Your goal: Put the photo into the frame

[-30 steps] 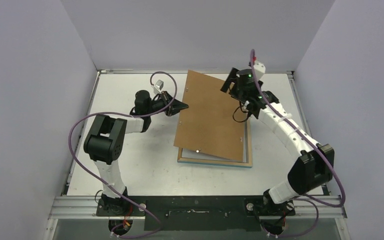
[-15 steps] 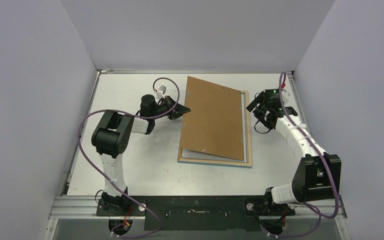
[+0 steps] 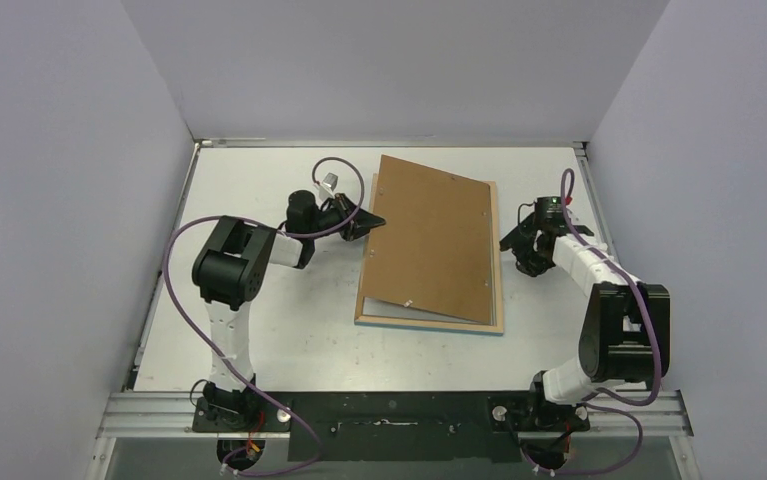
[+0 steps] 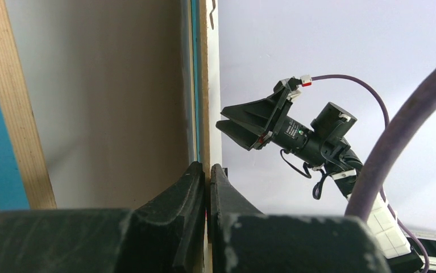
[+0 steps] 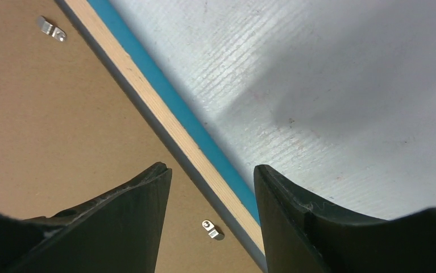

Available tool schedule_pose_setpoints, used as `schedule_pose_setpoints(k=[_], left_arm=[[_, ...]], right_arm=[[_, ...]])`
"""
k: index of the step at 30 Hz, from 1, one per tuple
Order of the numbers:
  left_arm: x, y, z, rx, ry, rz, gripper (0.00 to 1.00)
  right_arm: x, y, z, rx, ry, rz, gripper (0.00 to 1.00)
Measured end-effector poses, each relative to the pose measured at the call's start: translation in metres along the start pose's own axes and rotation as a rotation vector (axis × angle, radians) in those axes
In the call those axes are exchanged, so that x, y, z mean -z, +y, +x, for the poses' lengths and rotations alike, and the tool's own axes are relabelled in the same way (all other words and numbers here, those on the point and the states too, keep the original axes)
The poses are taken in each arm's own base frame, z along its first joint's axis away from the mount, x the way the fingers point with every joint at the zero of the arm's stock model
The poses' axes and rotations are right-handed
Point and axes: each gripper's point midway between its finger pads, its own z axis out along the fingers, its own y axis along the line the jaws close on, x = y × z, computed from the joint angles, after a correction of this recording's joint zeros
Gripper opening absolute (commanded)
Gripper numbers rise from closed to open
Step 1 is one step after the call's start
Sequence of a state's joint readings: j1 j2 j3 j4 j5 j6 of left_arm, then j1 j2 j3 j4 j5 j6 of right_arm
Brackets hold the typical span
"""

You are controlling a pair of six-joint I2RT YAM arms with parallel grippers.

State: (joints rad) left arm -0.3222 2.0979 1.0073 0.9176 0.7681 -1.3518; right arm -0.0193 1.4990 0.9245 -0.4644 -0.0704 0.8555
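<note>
One table (image 3: 259, 330), walled at 9, 12 and 3 o'clock. On it, right of centre, lies one frame (image 3: 429, 326), back upward, its 6 and 3 o'clock rails showing. One brown board (image 3: 429, 240) is held skewed over it, its 11 o'clock corner jutting past the frame. What lies under the board is hidden.

There are two arms. The left gripper (image 3: 368, 222) is at the board's 9 o'clock edge, with its fingers (image 4: 187, 199) pressed together on that thin brown edge. The right gripper (image 3: 519, 255) is at the frame's 3 o'clock side, just off the rail. Its fingers are spread, and in the wrist view the rail runs across the gap between them.

The right wrist view shows two small metal clips (image 5: 51, 28) on the board near that rail.
</note>
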Motion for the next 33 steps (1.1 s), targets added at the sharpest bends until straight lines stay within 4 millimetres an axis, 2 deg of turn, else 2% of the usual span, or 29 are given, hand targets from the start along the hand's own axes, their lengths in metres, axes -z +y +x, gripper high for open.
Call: schedule_pose_setpoints(k=[3, 8, 13, 20, 26, 33], left_arm=[[-0.003, 0.003, 0.003, 0.006, 0.007, -0.002, 0.00], [-0.005, 0.001, 0.007, 0.004, 0.015, 0.004, 0.00], [-0.001, 0.008, 0.012, 0.031, 0.016, -0.009, 0.00], [0.002, 0.013, 0.017, 0.046, 0.018, -0.015, 0.00], [0.001, 0.005, 0.013, 0.032, 0.006, 0.019, 0.00], [0.000, 0.006, 0.010, 0.027, -0.010, 0.028, 0.00]], right_arm=[[-0.006, -0.005, 0.003, -0.009, 0.015, 0.015, 0.52], [-0.017, -0.017, 0.010, -0.028, 0.036, 0.043, 0.41], [-0.023, -0.031, 0.017, -0.036, 0.038, 0.081, 0.37], [-0.027, -0.037, 0.023, -0.033, 0.041, 0.088, 0.37], [-0.028, -0.034, 0.020, -0.028, 0.033, 0.074, 0.38], [-0.032, -0.027, 0.020, -0.027, 0.031, 0.039, 0.38]])
